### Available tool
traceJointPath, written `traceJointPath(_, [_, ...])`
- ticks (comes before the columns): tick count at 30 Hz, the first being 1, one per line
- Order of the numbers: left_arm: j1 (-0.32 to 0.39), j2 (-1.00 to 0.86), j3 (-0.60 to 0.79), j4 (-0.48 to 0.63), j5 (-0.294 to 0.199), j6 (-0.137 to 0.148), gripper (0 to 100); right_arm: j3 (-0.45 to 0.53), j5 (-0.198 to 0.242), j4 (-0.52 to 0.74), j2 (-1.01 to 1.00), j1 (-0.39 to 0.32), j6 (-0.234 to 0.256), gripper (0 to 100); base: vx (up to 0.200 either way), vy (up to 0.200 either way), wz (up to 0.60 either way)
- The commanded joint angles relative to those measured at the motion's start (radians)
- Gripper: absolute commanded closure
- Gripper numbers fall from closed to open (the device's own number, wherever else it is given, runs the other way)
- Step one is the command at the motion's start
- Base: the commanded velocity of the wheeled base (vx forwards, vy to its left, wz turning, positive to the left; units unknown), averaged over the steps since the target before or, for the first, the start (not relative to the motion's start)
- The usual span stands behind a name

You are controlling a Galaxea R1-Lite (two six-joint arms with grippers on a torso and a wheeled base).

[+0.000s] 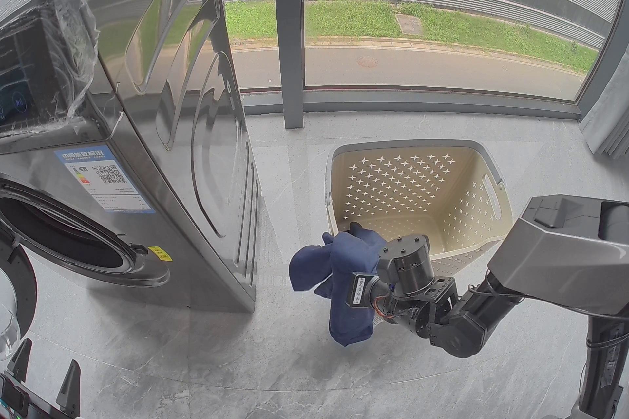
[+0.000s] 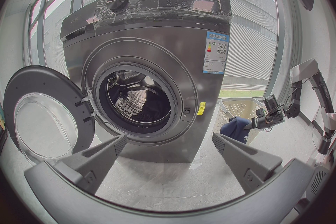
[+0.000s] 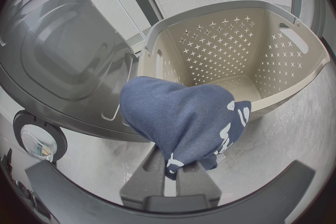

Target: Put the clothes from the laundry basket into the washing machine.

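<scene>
My right gripper (image 3: 171,168) is shut on a navy blue garment (image 3: 182,119) with white print, which hangs bunched from the fingers above the floor, just in front of the beige laundry basket (image 1: 481,178). In the head view the blue garment (image 1: 344,276) hangs between the basket and the washing machine (image 1: 183,132). The basket's inside looks bare. My left gripper (image 2: 168,147) stands open low in front of the washing machine's round opening (image 2: 138,98), nothing between its fingers. The machine's door (image 2: 43,119) is swung wide open. A dark item may lie inside the drum.
The grey washing machine side panel (image 3: 66,49) stands close beside the basket (image 3: 280,95). A window wall and pillar (image 1: 288,21) run behind both. Bare grey floor (image 1: 262,361) lies in front of the machine and the basket.
</scene>
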Motion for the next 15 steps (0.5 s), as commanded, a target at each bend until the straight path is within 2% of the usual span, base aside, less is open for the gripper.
traceJointPath(1, [0.000, -0.009, 0.016, 0.000, 0.001, 0.000, 0, 0.065, 0.001, 0.004, -0.111, 0.024, -0.004, 100, 0.000, 0.000, 0.00])
traceJointPath(6, [0.000, -0.009, 0.016, 0.000, 0.001, 0.000, 0, 0.091, 0.001, 0.001, -0.106, 0.023, -0.012, 100, 0.000, 0.000, 0.00])
traceJointPath(7, [0.000, -0.009, 0.016, 0.000, 0.001, 0.000, 0, 0.090, 0.001, -0.001, -0.098, 0.021, -0.010, 0, 0.000, 0.000, 0.00])
traceJointPath(15, [0.000, -0.009, 0.016, 0.000, 0.000, 0.000, 0, 0.067, 0.001, 0.001, -0.048, 0.009, -0.027, 0, 0.000, 0.000, 0.00])
